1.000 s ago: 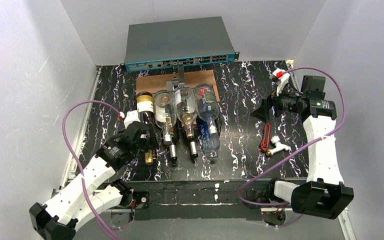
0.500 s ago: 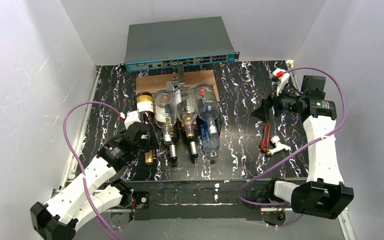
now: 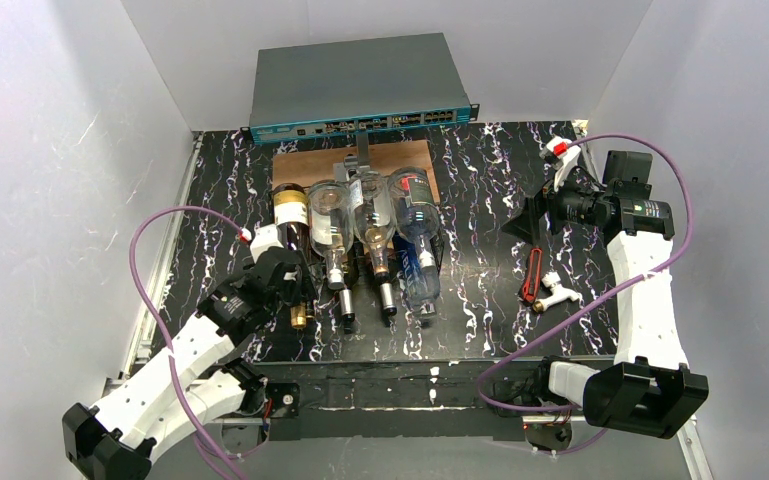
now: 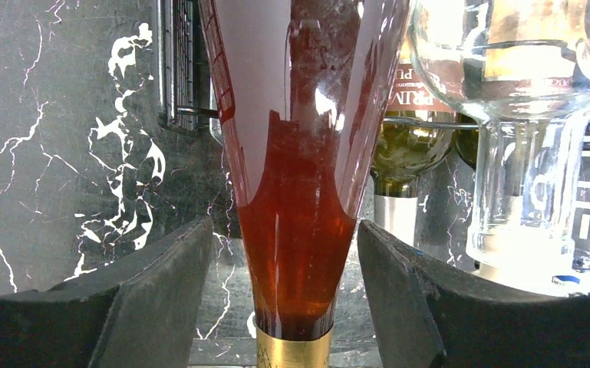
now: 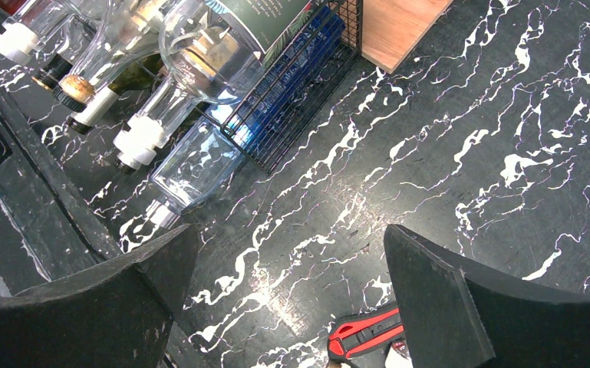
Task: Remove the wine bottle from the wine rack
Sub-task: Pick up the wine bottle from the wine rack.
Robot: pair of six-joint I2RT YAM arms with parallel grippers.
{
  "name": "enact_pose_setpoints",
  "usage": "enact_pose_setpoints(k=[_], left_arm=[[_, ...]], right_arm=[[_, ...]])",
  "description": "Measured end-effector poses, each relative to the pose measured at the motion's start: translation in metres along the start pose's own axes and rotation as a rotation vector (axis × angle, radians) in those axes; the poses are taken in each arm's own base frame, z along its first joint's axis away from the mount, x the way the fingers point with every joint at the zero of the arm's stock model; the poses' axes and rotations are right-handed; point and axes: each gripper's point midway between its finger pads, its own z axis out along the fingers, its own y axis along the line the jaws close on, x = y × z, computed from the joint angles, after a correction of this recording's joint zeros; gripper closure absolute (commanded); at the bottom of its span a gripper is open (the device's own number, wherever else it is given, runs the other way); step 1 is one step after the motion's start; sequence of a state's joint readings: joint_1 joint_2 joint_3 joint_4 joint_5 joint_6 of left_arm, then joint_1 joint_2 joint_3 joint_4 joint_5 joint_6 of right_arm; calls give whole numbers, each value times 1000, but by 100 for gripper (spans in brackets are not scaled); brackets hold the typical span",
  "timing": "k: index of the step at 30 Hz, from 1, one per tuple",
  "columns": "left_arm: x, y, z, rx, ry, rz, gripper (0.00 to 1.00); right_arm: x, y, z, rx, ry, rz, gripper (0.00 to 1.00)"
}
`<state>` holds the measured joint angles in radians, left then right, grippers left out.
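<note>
The wine bottle (image 3: 290, 215), dark glass with a cream label and gold foil on its neck, lies leftmost on the black wire wine rack (image 3: 439, 246), neck toward the arms. My left gripper (image 3: 296, 287) straddles that neck. In the left wrist view the red-filled bottle (image 4: 295, 230) runs between the fingers (image 4: 161, 284), with a narrow gap on each side, so my left gripper (image 4: 284, 249) is open and not touching. My right gripper (image 3: 526, 222) hovers open over the table at the right, holding nothing. The rack's mesh (image 5: 291, 115) shows in the right wrist view.
Three other bottles (image 3: 372, 225) lie beside it on the rack, with a blue one (image 3: 422, 282) below at the right. A wooden board (image 3: 305, 165) and a grey network switch (image 3: 360, 85) sit behind. A red-and-black tool (image 3: 532, 275) lies under my right gripper (image 5: 290, 245).
My left gripper's jaws have narrowed around the bottle's neck, and the left arm has edged slightly right and back. The right arm has not moved.
</note>
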<state>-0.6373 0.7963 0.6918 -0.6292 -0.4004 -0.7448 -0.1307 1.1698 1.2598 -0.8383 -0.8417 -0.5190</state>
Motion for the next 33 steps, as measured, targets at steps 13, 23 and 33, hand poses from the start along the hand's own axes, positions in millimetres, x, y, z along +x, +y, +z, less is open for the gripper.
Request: enact_pose_setpoints(k=[13,23,33], left_arm=[[5,1,5,3,-2,-1,43],[11,1,10,13,6,-2,60],[10,0,6,29,1,-3,100]], right_arm=[[0,0,0,0,0,0,0],[0,0,0,0,0,0,0],[0,0,0,0,0,0,0]])
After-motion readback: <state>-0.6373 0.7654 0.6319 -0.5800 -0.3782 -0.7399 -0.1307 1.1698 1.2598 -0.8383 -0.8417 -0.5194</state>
